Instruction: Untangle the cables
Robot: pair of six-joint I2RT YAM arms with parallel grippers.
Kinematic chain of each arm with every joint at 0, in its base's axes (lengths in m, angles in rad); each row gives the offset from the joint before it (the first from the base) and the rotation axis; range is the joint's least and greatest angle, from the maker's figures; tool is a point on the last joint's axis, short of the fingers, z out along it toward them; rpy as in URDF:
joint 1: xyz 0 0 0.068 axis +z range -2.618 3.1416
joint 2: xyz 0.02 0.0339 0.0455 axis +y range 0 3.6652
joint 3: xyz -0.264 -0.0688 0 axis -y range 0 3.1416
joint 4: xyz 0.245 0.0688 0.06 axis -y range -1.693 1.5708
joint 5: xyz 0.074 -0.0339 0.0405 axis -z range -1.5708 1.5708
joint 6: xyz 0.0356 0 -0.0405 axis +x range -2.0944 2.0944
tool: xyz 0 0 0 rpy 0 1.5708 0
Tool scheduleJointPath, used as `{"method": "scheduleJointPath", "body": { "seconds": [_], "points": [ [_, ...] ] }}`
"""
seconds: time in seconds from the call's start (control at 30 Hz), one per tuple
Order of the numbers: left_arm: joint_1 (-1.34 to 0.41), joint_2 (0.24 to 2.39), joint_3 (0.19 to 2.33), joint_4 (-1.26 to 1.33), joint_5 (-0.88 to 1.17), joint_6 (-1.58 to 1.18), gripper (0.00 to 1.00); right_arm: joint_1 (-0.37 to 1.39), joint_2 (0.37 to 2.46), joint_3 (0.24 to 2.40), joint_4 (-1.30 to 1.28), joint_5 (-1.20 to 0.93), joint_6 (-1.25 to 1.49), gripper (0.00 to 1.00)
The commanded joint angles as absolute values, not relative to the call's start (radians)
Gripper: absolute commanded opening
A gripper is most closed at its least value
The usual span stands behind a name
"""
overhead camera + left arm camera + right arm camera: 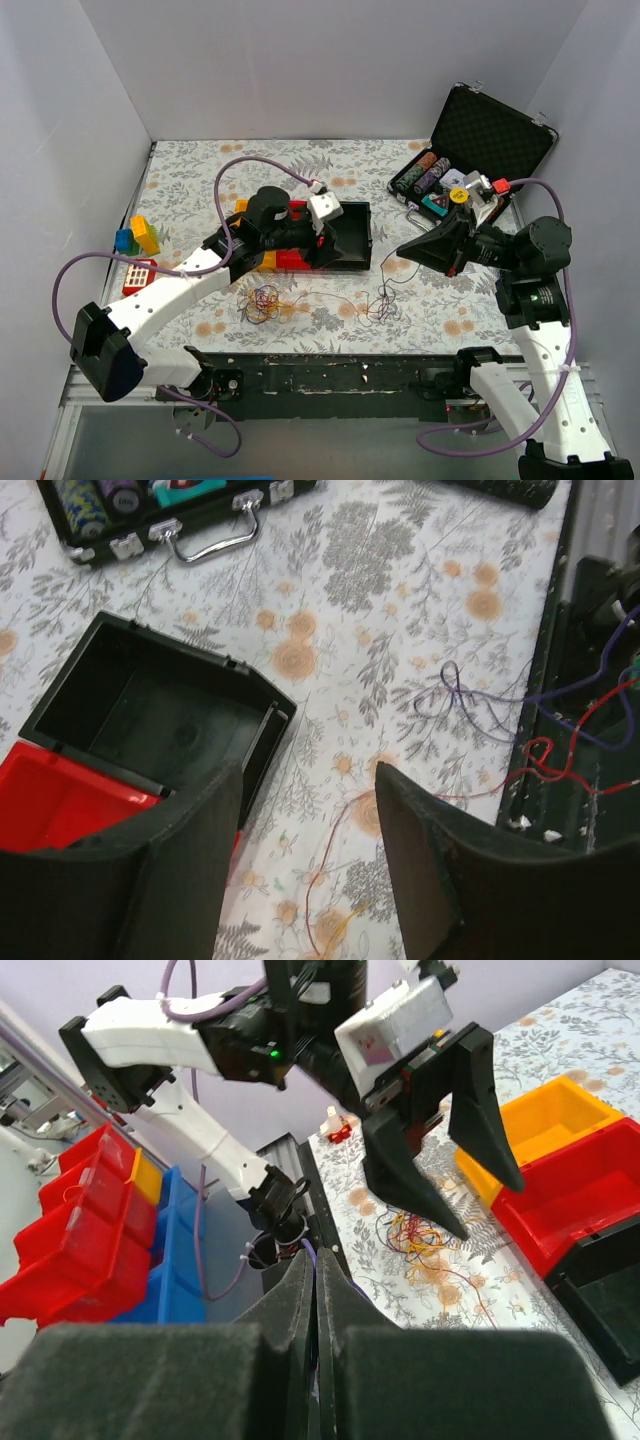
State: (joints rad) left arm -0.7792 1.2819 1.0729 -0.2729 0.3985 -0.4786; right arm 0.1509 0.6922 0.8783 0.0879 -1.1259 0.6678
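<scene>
We are watching the left gripper (310, 775) hanging over the flowered tablecloth (200, 180), its two matte black wedge fingers standing well apart with nothing between them. The cables (263, 301) are lying near the middle of the table, on the near side of the bins, as a scribbly orange and dark clump. A hair-thin strand is trailing right to a looser dark knot (381, 306). Beside the left fingers a glossy, boxy black bin (150, 715) is sitting, touching a red bin (60, 800). The right gripper (314, 1260) is showing its foam-padded fingers pressed tight together, and we cannot tell whether a wire is pinched there.
</scene>
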Motion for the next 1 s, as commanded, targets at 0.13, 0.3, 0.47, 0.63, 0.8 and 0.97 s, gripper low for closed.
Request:
{"method": "scheduleJointPath", "body": {
  "seconds": [0.13,0.3,0.47,0.63,0.8,0.97],
  "points": [
    [-0.733,1.278,1.051,-0.244,0.998,-0.428,0.61,0.169,0.689,0.874,0.173,-1.209,0.689,0.01],
    [-0.741,1.319,1.074,-0.247,1.042,-0.407,0.89,0.189,0.701,0.862,0.198,-1.219,0.689,0.01],
    [-0.768,1.339,1.1,-0.161,1.028,-0.474,0.9,0.245,0.724,0.859,0.209,-1.187,0.67,0.01],
    [-0.778,1.358,1.155,-0.019,1.035,-0.618,0.86,0.351,0.775,0.871,0.135,-1.117,0.589,0.01],
    [-0.781,1.376,1.189,0.06,1.074,-0.704,0.68,0.432,0.816,0.884,0.066,-1.043,0.513,0.01],
    [-0.781,1.356,1.186,-0.03,1.118,-0.654,0.1,0.463,0.828,0.897,0.002,-0.996,0.456,0.01]
  ]
}}
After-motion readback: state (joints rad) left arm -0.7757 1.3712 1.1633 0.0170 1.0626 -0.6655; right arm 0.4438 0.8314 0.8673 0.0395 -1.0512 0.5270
